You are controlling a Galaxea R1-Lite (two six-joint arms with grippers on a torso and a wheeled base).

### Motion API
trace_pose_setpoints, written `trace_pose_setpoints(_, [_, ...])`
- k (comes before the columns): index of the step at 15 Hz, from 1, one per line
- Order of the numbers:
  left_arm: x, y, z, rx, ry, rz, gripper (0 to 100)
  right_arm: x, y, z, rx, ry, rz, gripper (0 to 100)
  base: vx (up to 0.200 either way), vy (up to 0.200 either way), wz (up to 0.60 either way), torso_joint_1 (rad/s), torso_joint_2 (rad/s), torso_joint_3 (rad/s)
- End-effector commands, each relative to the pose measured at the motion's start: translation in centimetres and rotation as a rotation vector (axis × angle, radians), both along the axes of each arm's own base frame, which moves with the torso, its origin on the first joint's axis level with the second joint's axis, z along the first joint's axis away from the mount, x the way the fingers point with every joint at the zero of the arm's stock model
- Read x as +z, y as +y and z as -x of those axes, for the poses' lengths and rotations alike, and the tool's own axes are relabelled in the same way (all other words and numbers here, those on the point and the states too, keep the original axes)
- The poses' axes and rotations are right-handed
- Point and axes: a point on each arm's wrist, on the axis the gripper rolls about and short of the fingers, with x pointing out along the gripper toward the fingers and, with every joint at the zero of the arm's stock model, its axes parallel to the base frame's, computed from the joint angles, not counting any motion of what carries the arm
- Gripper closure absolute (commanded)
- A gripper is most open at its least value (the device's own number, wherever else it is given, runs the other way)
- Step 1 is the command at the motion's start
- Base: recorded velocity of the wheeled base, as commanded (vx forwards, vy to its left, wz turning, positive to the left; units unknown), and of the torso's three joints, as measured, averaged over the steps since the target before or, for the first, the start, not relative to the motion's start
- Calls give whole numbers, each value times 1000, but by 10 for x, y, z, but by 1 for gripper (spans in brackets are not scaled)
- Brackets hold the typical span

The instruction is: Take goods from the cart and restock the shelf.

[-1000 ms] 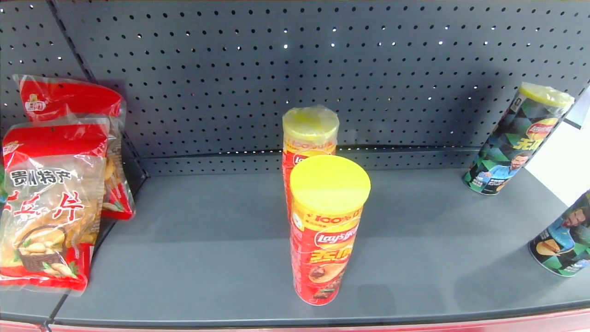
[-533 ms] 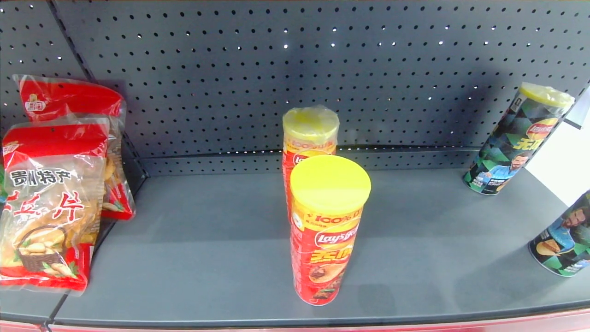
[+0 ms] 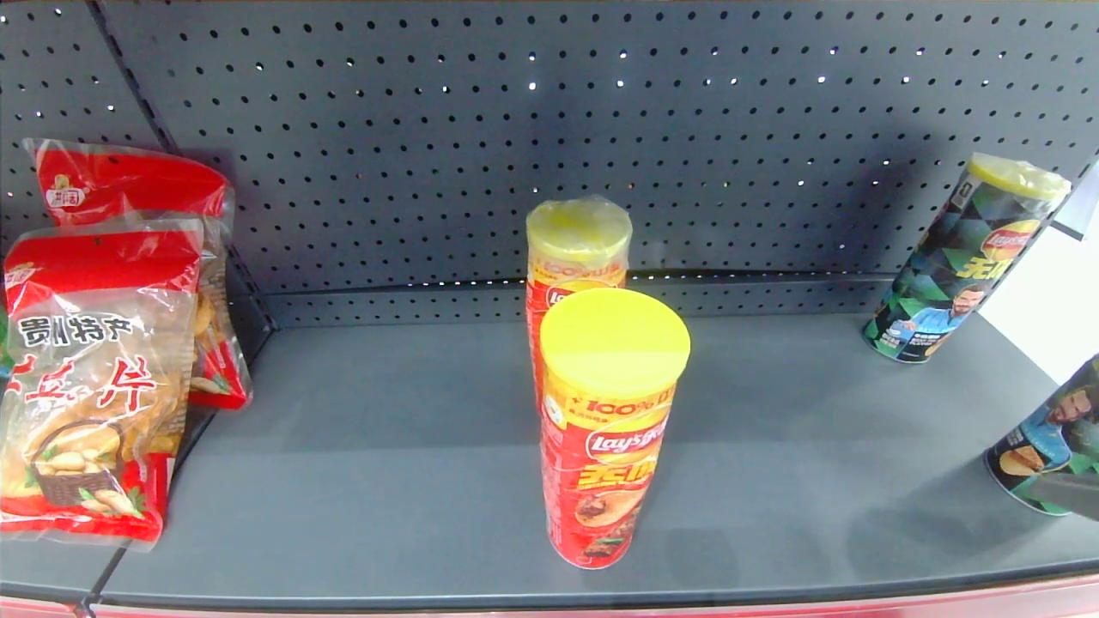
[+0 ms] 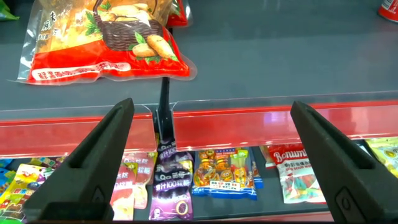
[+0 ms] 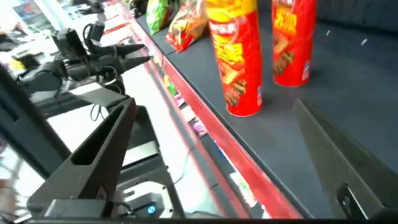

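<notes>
Two red chip cans with yellow lids stand on the grey shelf [image 3: 386,481], the front can [image 3: 611,429] right before the rear can [image 3: 577,249]. The right wrist view has the same cans, the front one [image 5: 239,56] and the other [image 5: 292,40]. My right gripper [image 5: 217,168] is open and holds nothing, low at the shelf's front right; one of its fingers [image 3: 1065,495] crosses the nearer dark can [image 3: 1043,446]. My left gripper [image 4: 211,162] hangs open and holds nothing before the shelf's red front edge [image 4: 249,118], below a red crisp bag [image 4: 106,37].
Two red crisp bags [image 3: 94,378] lean at the shelf's left end. A second dark green can [image 3: 962,266] stands at the back right against the pegboard [image 3: 515,129]. Packets of sweets [image 4: 224,177] fill the lower shelf. There is free shelf room on both sides of the red cans.
A grey finger of my right gripper has come into the head view at the lower right, in front of the nearer dark can. The cans and bags have not moved.
</notes>
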Motion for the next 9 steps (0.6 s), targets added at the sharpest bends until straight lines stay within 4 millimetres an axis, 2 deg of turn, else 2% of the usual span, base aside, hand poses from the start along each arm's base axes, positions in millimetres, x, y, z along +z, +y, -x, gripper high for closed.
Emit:
trace_pose_setpoints(1, [0, 0, 0, 1, 2, 1, 0, -19, 8, -39, 34, 124, 11, 0, 0, 0, 0, 0, 0, 0])
trace_pose_setpoints(3, [0, 0, 0, 1, 2, 1, 0, -29, 15, -54, 115, 96, 15, 0, 0, 0, 0, 0, 0, 0])
trace_pose_setpoints(5, [0, 0, 0, 1, 2, -1, 0, -46, 19, -75, 172, 112, 17, 0, 0, 0, 0, 0, 0, 0])
trace_pose_setpoints(7, [0, 0, 0, 1, 2, 1, 0, -62, 23, -84, 207, 139, 19, 0, 0, 0, 0, 0, 0, 0])
trace_pose_setpoints(9, [0, 0, 0, 1, 2, 1, 0, -68, 38, -86, 304, 135, 24, 0, 0, 0, 0, 0, 0, 0])
